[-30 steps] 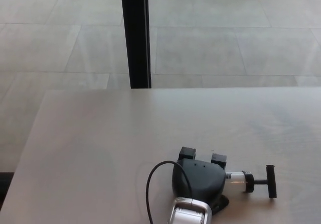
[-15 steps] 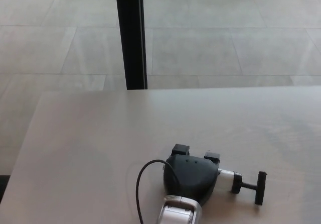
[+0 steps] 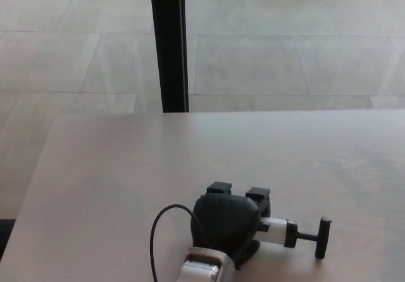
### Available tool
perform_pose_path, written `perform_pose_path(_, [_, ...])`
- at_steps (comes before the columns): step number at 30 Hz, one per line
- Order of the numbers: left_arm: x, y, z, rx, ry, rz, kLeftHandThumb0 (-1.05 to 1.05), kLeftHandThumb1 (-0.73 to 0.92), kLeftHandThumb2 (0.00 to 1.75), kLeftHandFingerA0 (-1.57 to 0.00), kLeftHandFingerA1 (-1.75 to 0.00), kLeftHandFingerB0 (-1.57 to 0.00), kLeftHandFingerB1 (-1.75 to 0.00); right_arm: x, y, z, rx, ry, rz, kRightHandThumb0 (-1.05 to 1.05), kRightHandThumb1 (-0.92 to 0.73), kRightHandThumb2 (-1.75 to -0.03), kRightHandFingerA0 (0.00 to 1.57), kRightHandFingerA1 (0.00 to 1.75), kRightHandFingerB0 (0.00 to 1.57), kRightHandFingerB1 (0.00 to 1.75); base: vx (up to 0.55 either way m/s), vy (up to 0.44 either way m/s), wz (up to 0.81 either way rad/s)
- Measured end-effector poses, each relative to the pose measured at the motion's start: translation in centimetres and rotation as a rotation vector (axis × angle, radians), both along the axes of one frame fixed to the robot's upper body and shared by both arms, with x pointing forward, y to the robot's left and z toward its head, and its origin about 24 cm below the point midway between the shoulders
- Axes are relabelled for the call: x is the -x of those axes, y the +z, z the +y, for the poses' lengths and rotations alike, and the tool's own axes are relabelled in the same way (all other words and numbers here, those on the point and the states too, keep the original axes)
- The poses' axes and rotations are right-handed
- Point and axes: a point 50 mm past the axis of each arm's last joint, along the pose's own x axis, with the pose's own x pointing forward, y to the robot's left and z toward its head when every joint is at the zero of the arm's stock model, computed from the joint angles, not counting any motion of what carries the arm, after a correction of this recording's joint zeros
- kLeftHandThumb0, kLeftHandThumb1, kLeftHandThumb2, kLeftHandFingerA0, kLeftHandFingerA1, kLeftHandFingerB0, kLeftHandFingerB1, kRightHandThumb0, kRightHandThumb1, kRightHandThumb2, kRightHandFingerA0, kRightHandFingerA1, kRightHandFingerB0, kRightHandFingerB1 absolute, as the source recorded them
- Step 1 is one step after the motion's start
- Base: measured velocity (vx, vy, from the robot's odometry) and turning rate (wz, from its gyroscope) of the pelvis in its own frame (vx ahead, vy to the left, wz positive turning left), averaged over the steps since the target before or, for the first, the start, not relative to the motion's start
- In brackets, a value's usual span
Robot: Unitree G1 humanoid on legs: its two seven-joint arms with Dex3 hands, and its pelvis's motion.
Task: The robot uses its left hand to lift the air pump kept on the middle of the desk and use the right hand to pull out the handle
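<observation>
The air pump (image 3: pixel 276 230) lies sideways near the desk's front edge, right of centre. Its white barrel sticks out to the right and ends in a thin rod with a black T-handle (image 3: pixel 323 237). My left hand (image 3: pixel 226 222) is shut on the pump's body, fingers wrapped over the far side, and it hides most of the barrel. I cannot tell whether the pump rests on the desk or hangs just above it. The right hand does not show in the head view.
The pale desk (image 3: pixel 126 168) reaches from its far edge down to the bottom of the picture. A black cable (image 3: pixel 154 241) loops left of my silver wrist (image 3: pixel 199 270). Beyond the desk stands a black post (image 3: pixel 168 42) on a tiled floor.
My left hand has slid leftward and slightly nearer with the pump in it. The T-handle has followed. The camera has shifted a little too.
</observation>
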Motion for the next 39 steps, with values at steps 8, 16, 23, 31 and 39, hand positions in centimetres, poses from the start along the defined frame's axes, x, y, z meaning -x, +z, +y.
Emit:
perform_pose_path(8, [-0.4, 0.2, 2.3, 0.126, 0.035, -0.018, 0.0, 0.5, 1.24, -0.9, -1.75, -0.78, -1.49, -0.6, 0.7, 3.4, 0.005, 0.131, -0.006, -0.65, -0.68, -0.61, 0.45, 0.49, 0.56, 0.41, 0.0, 0.0, 0.0])
perform_pose_path(16, [-1.6, 1.8, 3.4, 0.211, 0.083, -0.055, 0.0, 0.52, 1.24, -0.94, -1.75, -0.79, -1.52, -1.2, 1.1, 7.3, -0.042, 0.241, -0.011, -0.73, -0.65, -0.65, 0.34, 0.48, 0.44, 0.42, 0.0, 0.0, 0.0])
perform_pose_path(23, [-2.7, 3.4, 3.7, 0.238, 0.102, -0.097, -0.01, 0.51, 1.18, -1.31, -1.54, -0.97, -1.26, -1.6, 1.4, 10.0, -0.065, 0.313, -0.004, -0.71, -0.72, -0.62, 0.4, 0.54, 0.43, 0.4, 0.0, 0.0, 0.0])
perform_pose_path(31, [-3.6, 4.6, 4.2, 0.245, 0.12, -0.122, -0.03, 0.49, 1.22, -1.02, -1.75, -0.78, -1.47, -2.0, 1.3, 11.6, -0.059, 0.34, 0.002, -0.79, -0.71, -0.63, 0.26, 0.63, 0.32, 0.32, 0.0, 0.0, 0.0])
perform_pose_path(39, [-3.7, 4.9, 3.9, 0.25, 0.114, -0.124, -0.14, 0.48, 1.19, -1.32, -1.46, -0.92, -1.13, -2.7, 2.2, 11.6, 0.012, 0.364, 0.016, -0.86, -0.69, -0.61, 0.13, 0.57, 0.25, 0.3, 0.0, 0.0, 0.0])
